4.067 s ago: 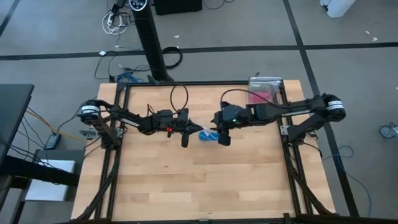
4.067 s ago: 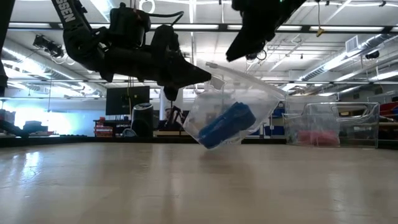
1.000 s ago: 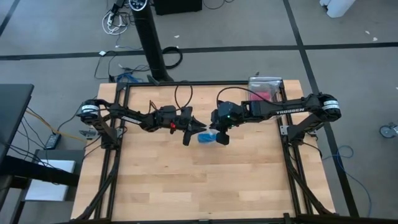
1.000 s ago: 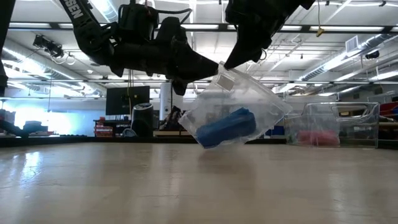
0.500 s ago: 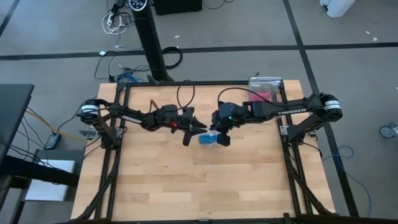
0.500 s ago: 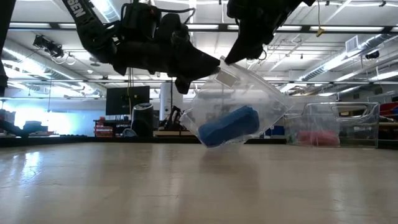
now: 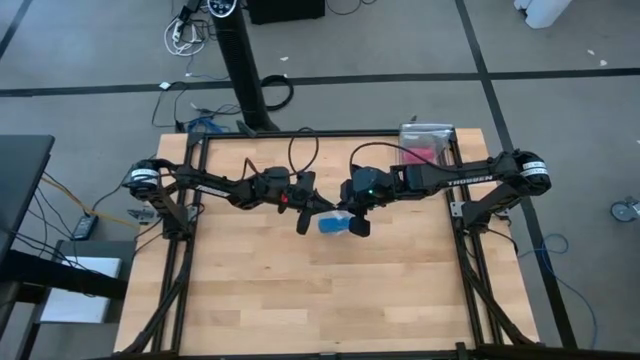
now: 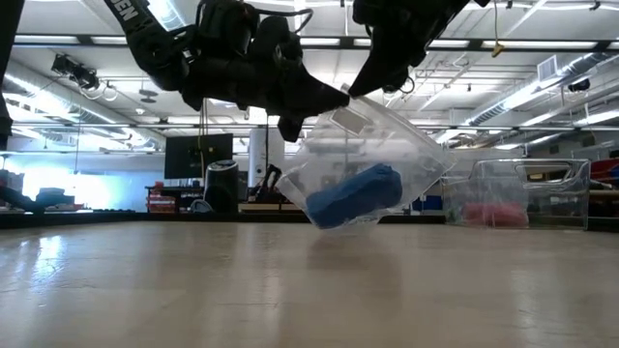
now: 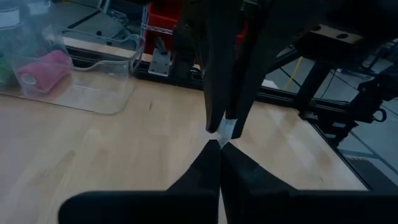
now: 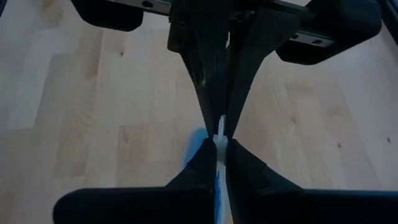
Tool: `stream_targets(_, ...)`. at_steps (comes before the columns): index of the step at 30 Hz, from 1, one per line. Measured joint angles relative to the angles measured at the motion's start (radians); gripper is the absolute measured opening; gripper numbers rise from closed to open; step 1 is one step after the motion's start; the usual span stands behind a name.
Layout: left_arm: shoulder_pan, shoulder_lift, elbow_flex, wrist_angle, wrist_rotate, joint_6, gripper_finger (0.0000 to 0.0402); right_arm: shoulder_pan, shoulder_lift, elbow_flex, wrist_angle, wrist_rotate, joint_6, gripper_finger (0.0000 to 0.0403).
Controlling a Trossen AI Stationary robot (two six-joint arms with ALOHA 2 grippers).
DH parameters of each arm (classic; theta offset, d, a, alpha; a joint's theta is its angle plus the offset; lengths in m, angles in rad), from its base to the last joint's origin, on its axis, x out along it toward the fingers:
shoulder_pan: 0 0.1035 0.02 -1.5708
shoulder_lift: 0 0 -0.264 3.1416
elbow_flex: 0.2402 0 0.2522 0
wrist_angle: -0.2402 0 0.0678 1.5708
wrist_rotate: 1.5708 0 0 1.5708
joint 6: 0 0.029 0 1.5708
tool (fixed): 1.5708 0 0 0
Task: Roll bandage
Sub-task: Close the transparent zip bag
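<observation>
While both claws pinch the top edge of the clear plastic bag (image 8: 372,159) from opposite sides, it hangs between them just above the wooden counter (image 7: 300,280). The left claw (image 7: 312,211) and right claw (image 7: 352,214) are each squeezed together on that thin edge. Below the claws, the soft blue bandage (image 8: 353,194) sits bunched in the bag's bottom.

Bandage (image 8: 354,194) only shows as a blue lump through the clear plastic bag (image 8: 372,159), so can't tell if it's rolled or loose; from overhead it's between the two grippers. In both wrist views the bag is just a thin white sliver at the jaws. Low view crops both arms at the top edge.
</observation>
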Motion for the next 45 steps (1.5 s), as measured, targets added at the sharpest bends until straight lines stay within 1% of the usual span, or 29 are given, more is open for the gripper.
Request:
stream_targets(16,-0.001,0.001,-0.001,0.055,-0.018,-0.018,0.0002,0.01,-0.004,0.003,-0.056,0.013,0.027,0.0013)
stream_targets(24,0.0,0.001,-0.001,0.101,-0.019,-0.026,0.0001,0.019,-0.004,0.002,-0.121,0.011,0.059,0.0014)
stream_targets(38,0.008,-0.087,-0.003,0.115,0.005,-0.041,0.0,0.043,-0.004,0.0,-0.184,0.031,0.077,0.0014)
stream_targets(45,0.009,-0.109,-0.002,0.112,0.005,-0.039,0.0,0.05,-0.004,-0.001,-0.229,0.034,0.093,0.0014)
